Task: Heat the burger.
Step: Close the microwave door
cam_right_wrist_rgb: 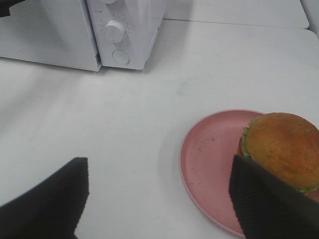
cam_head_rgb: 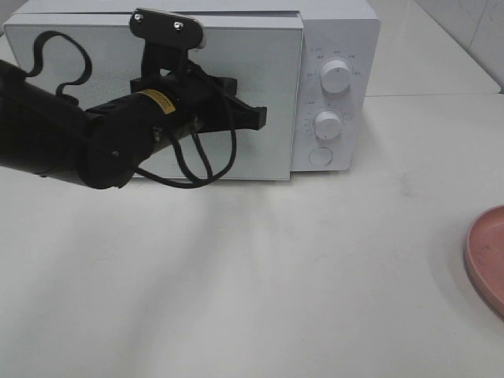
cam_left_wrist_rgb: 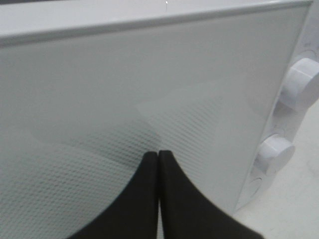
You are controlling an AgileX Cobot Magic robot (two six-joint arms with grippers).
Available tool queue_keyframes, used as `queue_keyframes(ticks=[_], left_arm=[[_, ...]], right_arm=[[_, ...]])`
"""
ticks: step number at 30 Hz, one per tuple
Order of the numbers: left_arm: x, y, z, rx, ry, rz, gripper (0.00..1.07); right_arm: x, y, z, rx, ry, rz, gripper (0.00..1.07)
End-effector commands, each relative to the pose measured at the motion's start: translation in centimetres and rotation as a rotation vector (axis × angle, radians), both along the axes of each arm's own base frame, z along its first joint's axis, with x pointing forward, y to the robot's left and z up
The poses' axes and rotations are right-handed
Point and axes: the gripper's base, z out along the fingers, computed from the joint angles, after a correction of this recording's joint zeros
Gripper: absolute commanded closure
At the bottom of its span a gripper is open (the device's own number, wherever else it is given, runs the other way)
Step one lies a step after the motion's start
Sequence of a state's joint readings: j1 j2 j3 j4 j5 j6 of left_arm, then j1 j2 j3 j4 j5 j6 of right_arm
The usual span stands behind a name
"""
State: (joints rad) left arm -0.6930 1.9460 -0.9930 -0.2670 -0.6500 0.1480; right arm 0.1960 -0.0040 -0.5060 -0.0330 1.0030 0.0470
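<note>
Your table (cam_head_rgb: 260, 276) is bare white. At its back stands the microwave (cam_head_rgb: 335, 31), door (cam_left_wrist_rgb: 124, 89) slightly ajar, dials on its right. The left gripper (cam_left_wrist_rgb: 158, 155) is clenched on nothing, its tips pointed at the door front, likely so you can push rather than grasp. The pink plate (cam_right_wrist_rgb: 209, 164) sits well right of the oven. The burger (cam_right_wrist_rgb: 284, 149) rests on it, unheated. The right gripper (cam_right_wrist_rgb: 158, 199) hangs spread wide above the plate, holding nothing.
</note>
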Motion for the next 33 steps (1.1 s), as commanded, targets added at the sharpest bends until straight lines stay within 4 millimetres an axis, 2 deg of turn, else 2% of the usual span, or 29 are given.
queue_keyframes(ticks=[1,3,6,8,14,19,29,30,31,32,33], left_arm=[[1.0,-0.6,0.6,-0.023,-0.016,0.030,1.07],[2.2,-1.3,0.5,-0.015,-0.008,0.051,1.07],[2.4,-1.5,0.4,-0.012,-0.002,0.054,1.07],[3.4,-1.9,0.4,-0.017,-0.004,0.057,1.07],[3.7,-2.2,0.6,-0.023,-0.013,0.057,1.07],[3.3,-2.2,1.0,0.003,0.045,0.030,1.07],[0.9,-2.3,1.8,0.103,0.307,-0.082,1.06],[0.6,-2.2,1.9,0.116,0.338,-0.095,1.01],[0.0,-2.1,1.8,0.151,0.412,-0.124,0.80],[0.0,-2.1,1.8,0.151,0.412,-0.124,0.80],[-0.9,-2.0,1.6,0.191,0.504,-0.156,0.49]], right_arm=[[-0.3,-0.1,-0.1,-0.009,-0.033,-0.002,0.32],[-0.3,-0.1,-0.1,-0.009,-0.033,-0.002,0.32],[-0.3,-0.1,-0.1,-0.009,-0.033,-0.002,0.32],[-0.3,-0.1,-0.1,-0.009,-0.033,-0.002,0.32],[-0.3,-0.1,-0.1,-0.009,-0.033,-0.002,0.32],[-0.3,-0.1,-0.1,-0.009,-0.033,-0.002,0.32],[-0.3,-0.1,-0.1,-0.009,-0.033,-0.002,0.32],[-0.3,-0.1,-0.1,-0.009,-0.033,-0.002,0.32],[-0.3,-0.1,-0.1,-0.009,-0.033,-0.002,0.32],[-0.3,-0.1,-0.1,-0.009,-0.033,-0.002,0.32],[-0.3,-0.1,-0.1,-0.009,-0.033,-0.002,0.32]])
